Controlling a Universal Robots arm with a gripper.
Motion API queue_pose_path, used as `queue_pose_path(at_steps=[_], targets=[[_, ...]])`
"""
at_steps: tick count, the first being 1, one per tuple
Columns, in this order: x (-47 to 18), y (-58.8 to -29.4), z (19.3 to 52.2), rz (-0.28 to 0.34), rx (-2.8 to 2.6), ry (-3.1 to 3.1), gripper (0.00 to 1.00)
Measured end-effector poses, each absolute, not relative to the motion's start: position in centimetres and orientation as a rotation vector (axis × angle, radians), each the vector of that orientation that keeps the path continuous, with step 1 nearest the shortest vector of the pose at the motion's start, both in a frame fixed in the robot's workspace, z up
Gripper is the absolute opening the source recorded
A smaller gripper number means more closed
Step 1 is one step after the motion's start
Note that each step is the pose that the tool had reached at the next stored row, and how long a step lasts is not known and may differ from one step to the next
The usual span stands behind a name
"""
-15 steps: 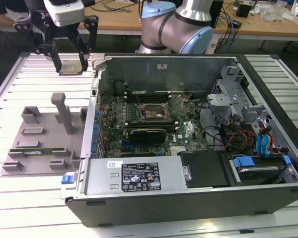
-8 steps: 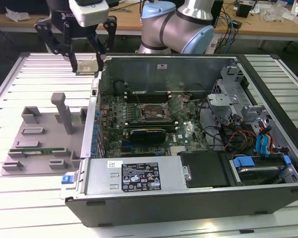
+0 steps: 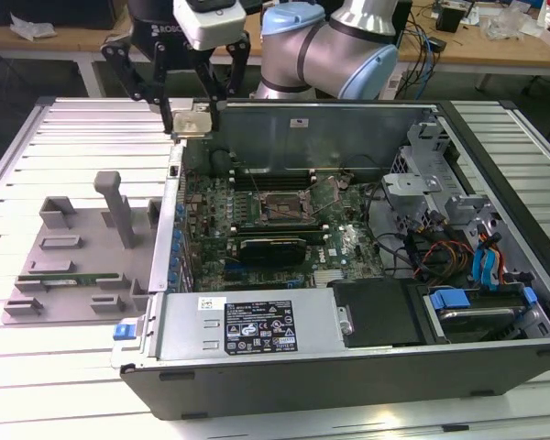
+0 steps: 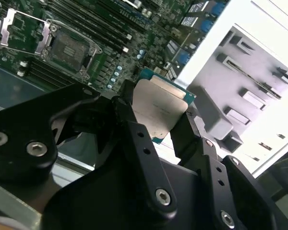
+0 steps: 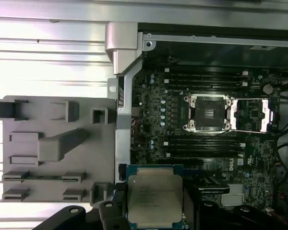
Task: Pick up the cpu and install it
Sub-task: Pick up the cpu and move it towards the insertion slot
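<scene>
The end effector [image 3: 191, 117] is seen pinching the cpu [image 3: 192, 123] by two opposite edges, with the shiny metal top shown toward the camera in the first wrist view. The chip is held in the air above the far corner of the computer case [image 3: 348, 128], at the exterior view's left, just over the case wall and well apart from the open socket [image 3: 280, 209] on the motherboard.

Only thin edges are gripped, so a slip or a tilt could be caused by any jolt, and the chip could be dropped onto the board. The latch frame [image 5: 249, 115] is folded open beside the socket and could be struck if the approach is made low. If the chip is set down rotated or off-centre, the socket's contacts could be bent. A grey tray [image 3: 73, 247] is seen lying on the desk [image 3: 73, 137] beside the case.
</scene>
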State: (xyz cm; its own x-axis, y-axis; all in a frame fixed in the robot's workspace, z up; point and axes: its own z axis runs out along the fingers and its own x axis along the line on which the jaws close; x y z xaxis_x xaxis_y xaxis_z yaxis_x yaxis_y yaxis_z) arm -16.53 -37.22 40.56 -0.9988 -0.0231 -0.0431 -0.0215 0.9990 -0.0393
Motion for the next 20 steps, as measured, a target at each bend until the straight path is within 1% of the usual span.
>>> queue_pose_path(at_steps=[20], targets=[[-10.0,-37.2,40.1,-0.06,-0.035,3.099,0.55]])
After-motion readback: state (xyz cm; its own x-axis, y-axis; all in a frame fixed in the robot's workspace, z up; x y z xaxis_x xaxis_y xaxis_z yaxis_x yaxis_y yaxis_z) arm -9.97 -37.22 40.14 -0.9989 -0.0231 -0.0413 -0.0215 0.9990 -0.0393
